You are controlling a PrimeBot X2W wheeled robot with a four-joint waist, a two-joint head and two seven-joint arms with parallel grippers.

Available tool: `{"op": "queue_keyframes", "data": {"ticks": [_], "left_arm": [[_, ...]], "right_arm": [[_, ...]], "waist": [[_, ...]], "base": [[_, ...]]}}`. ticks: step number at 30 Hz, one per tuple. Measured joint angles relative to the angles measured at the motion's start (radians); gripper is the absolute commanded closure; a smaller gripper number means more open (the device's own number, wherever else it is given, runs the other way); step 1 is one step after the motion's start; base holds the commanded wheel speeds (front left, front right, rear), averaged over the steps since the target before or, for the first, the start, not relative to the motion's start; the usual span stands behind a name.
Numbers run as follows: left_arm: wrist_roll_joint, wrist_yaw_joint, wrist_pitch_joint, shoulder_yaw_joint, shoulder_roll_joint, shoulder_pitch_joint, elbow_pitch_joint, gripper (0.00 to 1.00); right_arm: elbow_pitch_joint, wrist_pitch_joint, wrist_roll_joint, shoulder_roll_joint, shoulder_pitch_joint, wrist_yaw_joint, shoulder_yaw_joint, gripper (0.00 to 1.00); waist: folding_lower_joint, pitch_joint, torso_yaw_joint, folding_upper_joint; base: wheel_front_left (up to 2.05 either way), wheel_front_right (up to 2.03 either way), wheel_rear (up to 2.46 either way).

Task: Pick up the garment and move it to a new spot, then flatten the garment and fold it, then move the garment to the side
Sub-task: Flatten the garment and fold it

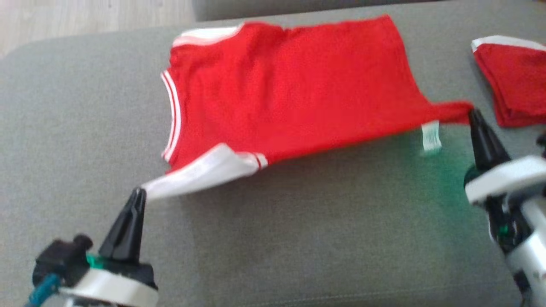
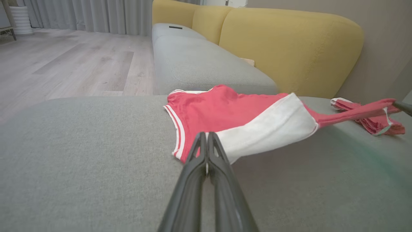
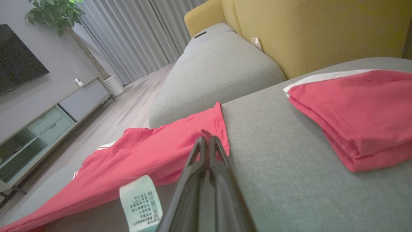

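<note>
We find the garment [image 1: 290, 85], a red shirt with white trim, across the upper middle of the head view. Its far edge lies on the grey seat [image 1: 298, 238], and its near edge is raised and stretched between the two hands.

The left hand [image 1: 138, 194], at lower left, is clenched on the tip of the white sleeve. The left wrist view shows its fingers pressed together on that cloth. The right hand [image 1: 472, 113], at right, is clenched on a red corner drawn out into a thin strip. A white label [image 1: 431, 136] hangs beside it. A folded red pile [image 1: 516, 81] sits at upper right, just beyond the right hand and apart from the garment.

In our judgement the folding step is in hand. The cloth is pulled taut along its near edge but has not been laid down, and a fold has been started.

The next move calls for both hands to carry the near edge over the shirt together while holding the tension, so that it meets the body without wrinkles. The sleeve needs to be folded inward over the body. The right hand has little room, and a drift toward the upper right could disturb the pile. An uneven pull could skew the shirt.
</note>
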Motion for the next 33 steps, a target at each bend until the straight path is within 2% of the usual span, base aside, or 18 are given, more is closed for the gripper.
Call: {"op": "queue_keyframes", "data": {"ticks": [7, 13, 19, 22, 26, 33], "left_arm": [[0.0, 0.034, 0.0, -0.001, -0.012, 0.144, -0.063, 1.0], [0.001, 0.035, 0.03, -0.01, -0.012, 0.127, -0.071, 1.0], [0.028, 0.005, 0.061, -0.046, -0.026, -0.07, 0.028, 1.0], [0.078, -0.038, 0.06, -0.089, -0.036, -0.227, 0.13, 1.0], [0.11, -0.062, 0.05, -0.109, -0.059, -0.365, 0.235, 1.0], [0.189, -0.071, 0.018, -0.135, -0.073, -0.535, 0.361, 1.0]], "right_arm": [[-0.13, -0.005, -0.032, -0.006, 0.232, 0.0, -0.086, 1.0], [-0.215, 0.06, -0.106, 0.005, 0.319, 0.0, -0.184, 1.0], [-0.208, 0.119, -0.201, 0.049, 0.302, 0.0, -0.256, 1.0], [-0.179, 0.145, -0.244, 0.069, 0.223, 0.0, -0.262, 1.0], [-0.14, 0.152, -0.277, 0.072, 0.118, 0.0, -0.263, 1.0], [-0.045, 0.143, -0.305, 0.089, 0.006, 0.0, -0.23, 1.0]], "waist": [[0.0, -0.05, 0.002, 0.0], [0.0, -0.045, 0.011, 0.0], [0.0, -0.003, 0.02, 0.0], [0.0, 0.036, 0.028, -0.0001], [0.0001, 0.075, 0.036, 0.0], [0.0001, 0.129, 0.045, -0.0001]], "base": [[0.0, 0.0, 0.0], [0.0, 0.0, 0.0], [0.0, 0.0, 0.0], [0.0, 0.0, 0.0], [0.0, 0.0, 0.0], [0.0, 0.0, 0.0]]}}
